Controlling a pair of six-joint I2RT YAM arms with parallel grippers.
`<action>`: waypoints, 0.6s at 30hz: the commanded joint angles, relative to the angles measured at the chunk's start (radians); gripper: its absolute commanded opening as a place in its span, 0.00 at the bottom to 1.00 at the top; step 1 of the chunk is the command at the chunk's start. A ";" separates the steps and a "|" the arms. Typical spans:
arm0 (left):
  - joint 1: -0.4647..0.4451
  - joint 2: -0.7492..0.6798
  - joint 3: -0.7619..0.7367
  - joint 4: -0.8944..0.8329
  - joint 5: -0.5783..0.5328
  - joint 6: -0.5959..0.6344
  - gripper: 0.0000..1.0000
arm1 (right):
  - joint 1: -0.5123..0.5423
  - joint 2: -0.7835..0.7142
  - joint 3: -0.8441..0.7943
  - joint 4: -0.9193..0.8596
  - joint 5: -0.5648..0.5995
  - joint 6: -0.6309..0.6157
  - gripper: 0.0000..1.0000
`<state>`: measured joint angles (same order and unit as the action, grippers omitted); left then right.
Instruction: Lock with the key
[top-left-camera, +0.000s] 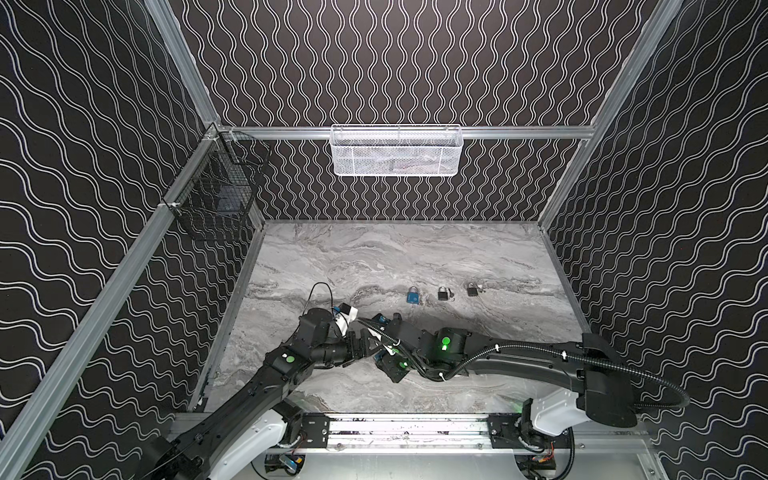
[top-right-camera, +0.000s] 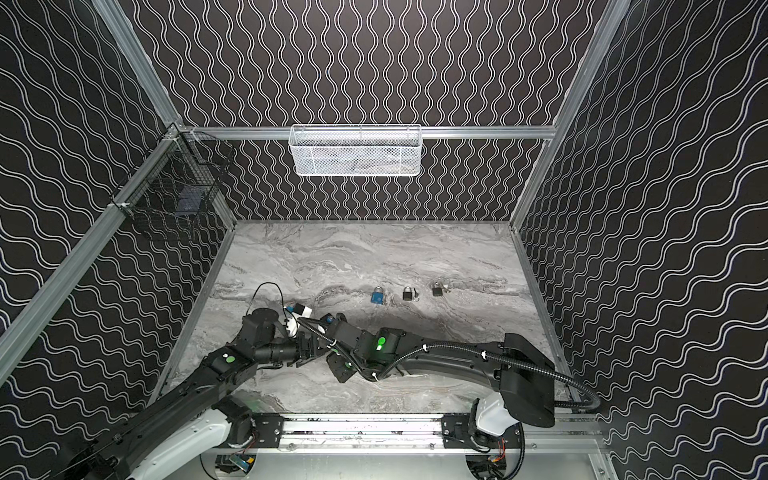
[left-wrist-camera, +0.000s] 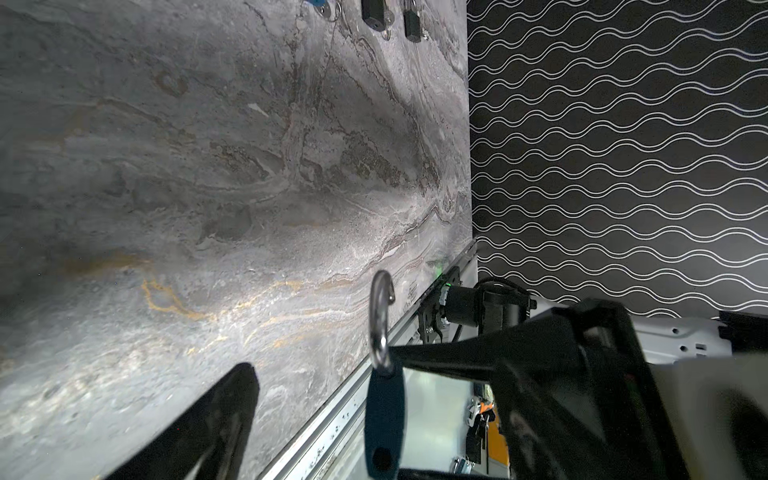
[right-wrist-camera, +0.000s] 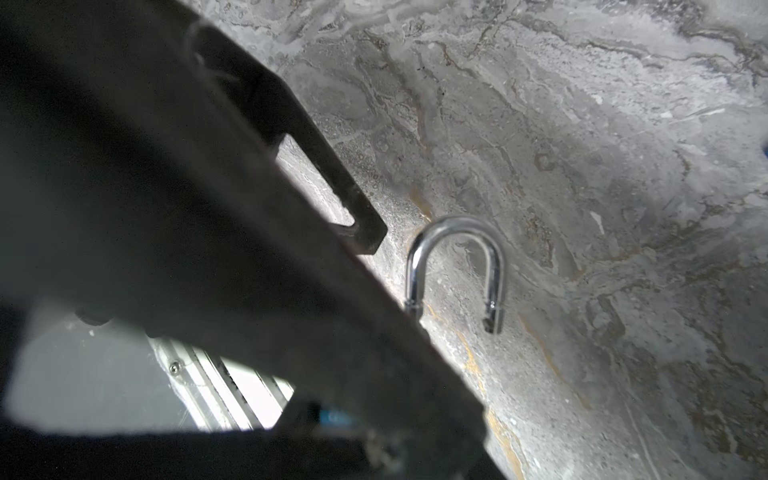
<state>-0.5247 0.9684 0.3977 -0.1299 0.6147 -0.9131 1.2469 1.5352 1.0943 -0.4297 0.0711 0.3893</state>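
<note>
A blue padlock (left-wrist-camera: 384, 415) hangs in the air over the table's front edge, seen edge-on in the left wrist view. Its steel shackle (right-wrist-camera: 455, 232) stands open, one end free. My right gripper (top-left-camera: 374, 353) is shut on the lock's body, and dark finger parts hide that body in the right wrist view. My left gripper (left-wrist-camera: 384, 390) is open, with one finger (left-wrist-camera: 232, 407) well off to the side of the lock. A narrow side of the lock faces the left wrist camera, and the keyhole end can't be seen into. The key is out of view.
Three more padlocks lie in a row mid-table: blue (top-left-camera: 412, 296), black (top-left-camera: 443, 294), black (top-left-camera: 472, 289), with small metal rings beside them. A white mesh basket (top-left-camera: 395, 151) hangs on the back wall and a black wire basket (top-left-camera: 220, 195) on the left wall.
</note>
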 joint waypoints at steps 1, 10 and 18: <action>-0.001 -0.020 0.009 0.054 -0.053 0.008 0.89 | 0.007 -0.003 0.009 0.018 -0.016 0.001 0.18; -0.001 0.001 0.014 0.090 -0.098 -0.019 0.81 | 0.017 -0.002 0.017 0.016 -0.008 0.008 0.18; -0.001 0.002 0.020 0.092 -0.096 -0.011 0.69 | 0.023 -0.008 0.017 0.017 0.001 0.014 0.18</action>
<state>-0.5247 0.9745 0.4107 -0.0826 0.5304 -0.9203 1.2678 1.5352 1.1019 -0.4248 0.0673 0.4000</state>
